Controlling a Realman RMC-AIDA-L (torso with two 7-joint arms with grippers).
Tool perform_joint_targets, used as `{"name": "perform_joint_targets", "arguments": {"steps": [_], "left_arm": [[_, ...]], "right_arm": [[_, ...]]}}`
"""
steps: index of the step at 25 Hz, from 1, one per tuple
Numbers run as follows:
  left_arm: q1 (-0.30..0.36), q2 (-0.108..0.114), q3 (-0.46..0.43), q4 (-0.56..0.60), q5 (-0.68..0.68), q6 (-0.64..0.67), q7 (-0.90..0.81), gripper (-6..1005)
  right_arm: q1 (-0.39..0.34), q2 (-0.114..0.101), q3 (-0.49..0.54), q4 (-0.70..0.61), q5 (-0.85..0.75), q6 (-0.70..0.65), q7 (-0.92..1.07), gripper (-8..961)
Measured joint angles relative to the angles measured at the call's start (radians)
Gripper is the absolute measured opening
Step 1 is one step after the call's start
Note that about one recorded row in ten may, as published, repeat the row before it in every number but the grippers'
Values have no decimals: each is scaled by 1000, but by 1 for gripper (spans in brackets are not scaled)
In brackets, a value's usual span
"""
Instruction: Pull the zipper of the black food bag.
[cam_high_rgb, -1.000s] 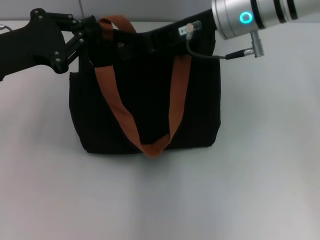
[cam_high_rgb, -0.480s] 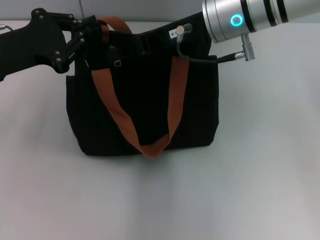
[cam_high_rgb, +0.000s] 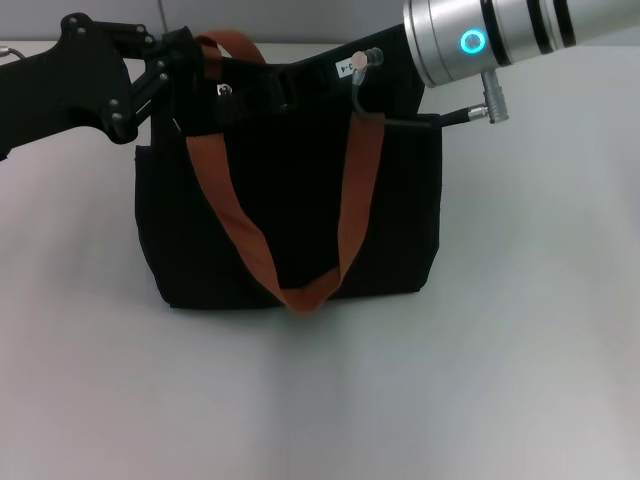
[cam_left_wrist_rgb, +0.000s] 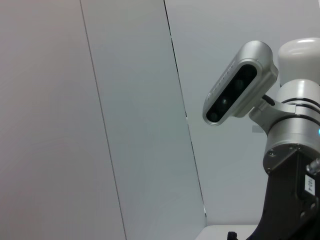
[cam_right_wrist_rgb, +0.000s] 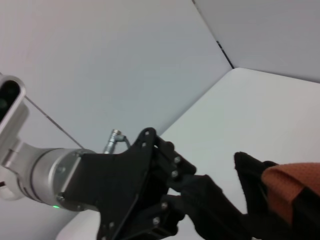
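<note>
The black food bag (cam_high_rgb: 290, 225) stands upright on the table, its orange-brown straps (cam_high_rgb: 232, 215) hanging down the front. My left gripper (cam_high_rgb: 186, 92) is shut on the bag's top left corner; the right wrist view shows it (cam_right_wrist_rgb: 202, 192) clamped on black fabric (cam_right_wrist_rgb: 250, 182) beside a strap (cam_right_wrist_rgb: 292, 182). My right gripper (cam_high_rgb: 235, 92) reaches in from the right along the bag's top edge, dark against the bag. A small silver zipper tab (cam_high_rgb: 224, 90) shows at its tip, close to the left gripper, and it is not yet shut on it.
The white table (cam_high_rgb: 520, 340) spreads in front of and to the right of the bag. A grey wall stands behind. The right arm's silver wrist and camera (cam_left_wrist_rgb: 240, 90) show in the left wrist view. A cable (cam_high_rgb: 400, 118) hangs from the right wrist over the bag's top.
My right arm has slid left along the bag's top edge, and the silver tab has moved left with it. The left gripper has held its place.
</note>
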Motion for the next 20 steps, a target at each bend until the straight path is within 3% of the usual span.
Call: {"name": "perform_joint_targets", "arguments": {"steps": [20], "left_arm": [[8,0,0,-1,-4,6,-4,82]], "right_arm": [[-8,-5,7,1,4,13,7,182]]}}
